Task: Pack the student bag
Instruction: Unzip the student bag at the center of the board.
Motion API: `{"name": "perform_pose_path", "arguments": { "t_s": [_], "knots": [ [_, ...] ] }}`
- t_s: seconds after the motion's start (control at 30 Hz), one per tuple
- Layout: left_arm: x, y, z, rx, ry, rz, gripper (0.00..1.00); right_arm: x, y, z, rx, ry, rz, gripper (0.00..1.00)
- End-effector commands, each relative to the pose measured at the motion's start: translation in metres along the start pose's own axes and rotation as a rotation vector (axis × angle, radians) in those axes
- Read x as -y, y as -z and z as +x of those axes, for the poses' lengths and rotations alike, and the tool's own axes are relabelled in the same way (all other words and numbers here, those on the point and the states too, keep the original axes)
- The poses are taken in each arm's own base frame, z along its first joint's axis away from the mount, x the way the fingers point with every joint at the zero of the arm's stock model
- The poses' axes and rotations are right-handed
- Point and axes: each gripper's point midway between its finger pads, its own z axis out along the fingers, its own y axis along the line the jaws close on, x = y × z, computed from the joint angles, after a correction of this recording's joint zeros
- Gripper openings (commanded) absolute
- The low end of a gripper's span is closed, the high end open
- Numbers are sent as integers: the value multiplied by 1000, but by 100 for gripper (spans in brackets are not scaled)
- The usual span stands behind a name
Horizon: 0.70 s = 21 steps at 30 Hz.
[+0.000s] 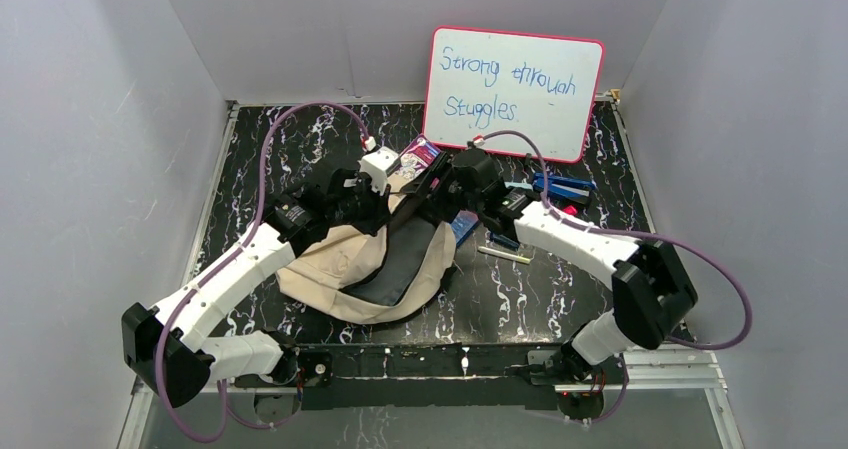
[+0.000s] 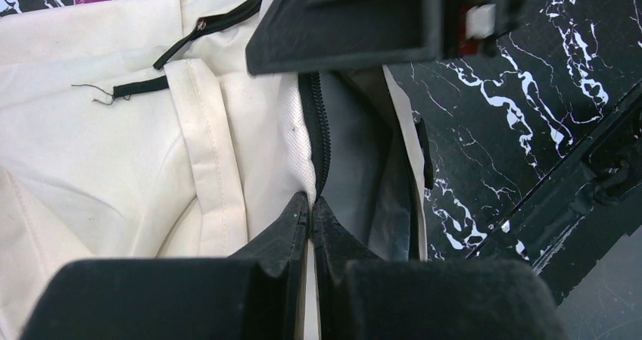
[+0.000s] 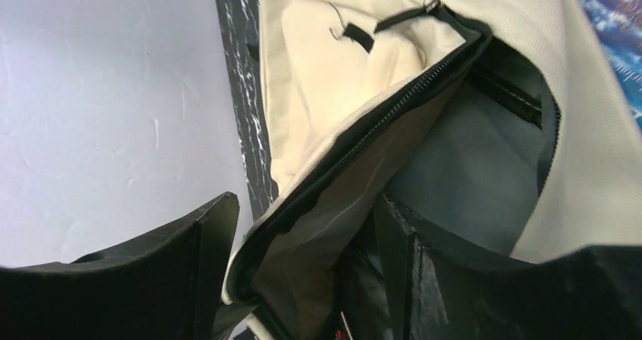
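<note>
Progress stands at the opening stage, and nothing can be seen packed inside. Left gripper [image 2: 311,204] is clamped tight on the zipper edge of the student bag [image 1: 320,269], pinching that lip. The bag lies on the table [image 1: 250,169] at centre, mouth toward 12 o'clock, its main compartment unzipped and showing grey lining. Right gripper [image 3: 303,241] is spread wide and grips nothing: one finger [image 3: 208,241] sits outside the same lip, the other inside the mouth. A purple book [image 1: 420,154] lies at the bag's 12 o'clock, a blue-covered book [image 1: 462,229] just beside it at 2 o'clock, and a pen [image 1: 505,255] at 3 o'clock. Judgement: all loading and zipping are yet to be done.
</note>
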Motion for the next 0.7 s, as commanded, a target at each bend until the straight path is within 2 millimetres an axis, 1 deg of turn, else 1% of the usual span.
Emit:
{"name": "perform_pose_path", "arguments": {
  "t_s": [0.0,0.07,0.13,0.17,0.23,0.3,0.37,0.5,0.53,0.67],
  "knots": [
    [4,4,-10,42,-17,27,0,-37,-2,7,-71,19,-122,68],
    [4,3,-9,37,-17,27,0,-38,-3,8,-73,12,-150,51],
    [3,1,-6,24,-13,24,0,-40,-1,8,-65,11,-169,37],
    [3,1,-6,21,-12,23,4,-42,0,7,-61,15,-179,31],
    [4,-2,-3,5,-7,26,18,-44,2,6,-57,23,-188,19],
    [4,-4,-1,-6,1,32,26,-46,4,6,-55,25,-194,9],
    [6,-6,-2,-7,9,44,32,-47,5,6,-55,24,-198,4],
    [9,-10,-5,0,17,55,44,-47,5,7,-61,17,-204,2],
    [11,-11,-6,1,18,59,50,-47,5,7,-61,16,-206,1],
    [18,-19,-3,-12,-4,47,52,-48,4,9,-72,10,-213,1]
  ]
}}
